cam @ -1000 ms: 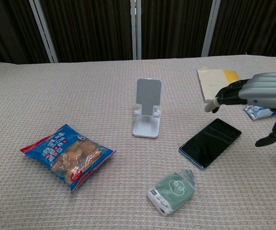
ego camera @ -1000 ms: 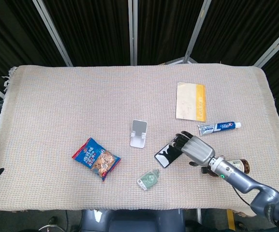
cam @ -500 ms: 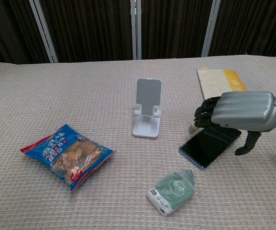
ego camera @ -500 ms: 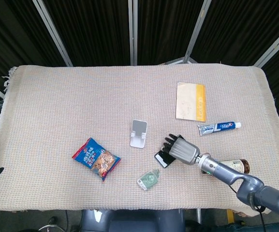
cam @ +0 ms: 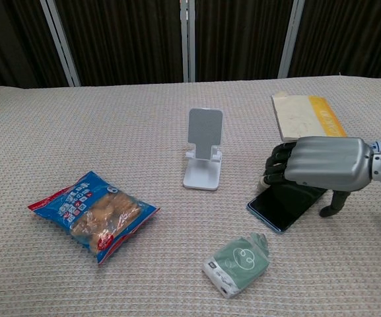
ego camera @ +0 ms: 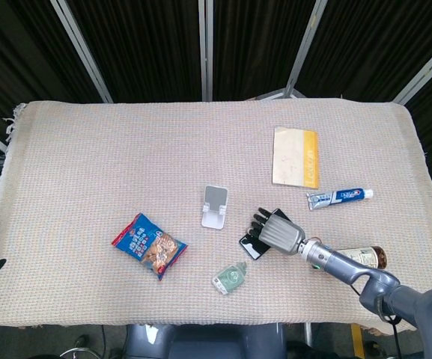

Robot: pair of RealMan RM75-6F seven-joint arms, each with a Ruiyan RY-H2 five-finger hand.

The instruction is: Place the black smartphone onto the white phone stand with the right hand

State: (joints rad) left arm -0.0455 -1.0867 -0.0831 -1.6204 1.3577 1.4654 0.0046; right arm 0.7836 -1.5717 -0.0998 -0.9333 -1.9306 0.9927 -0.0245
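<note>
The black smartphone lies flat on the woven cloth, right of the white phone stand, which stands upright with nothing on it. My right hand sits low over the phone and covers most of it. Its fingers curl down past the phone's far edge and the thumb reaches down on the near side. The phone's near-left corner still shows and rests on the cloth. My left hand is just visible at the far left edge.
A blue snack bag lies left of the stand. A green pouch sits just in front of the phone. A yellow-edged booklet, a toothpaste tube and a dark bottle lie to the right.
My right hand has come down and moved left over the phone, from hovering at its right end to covering it. The phone has not moved.
</note>
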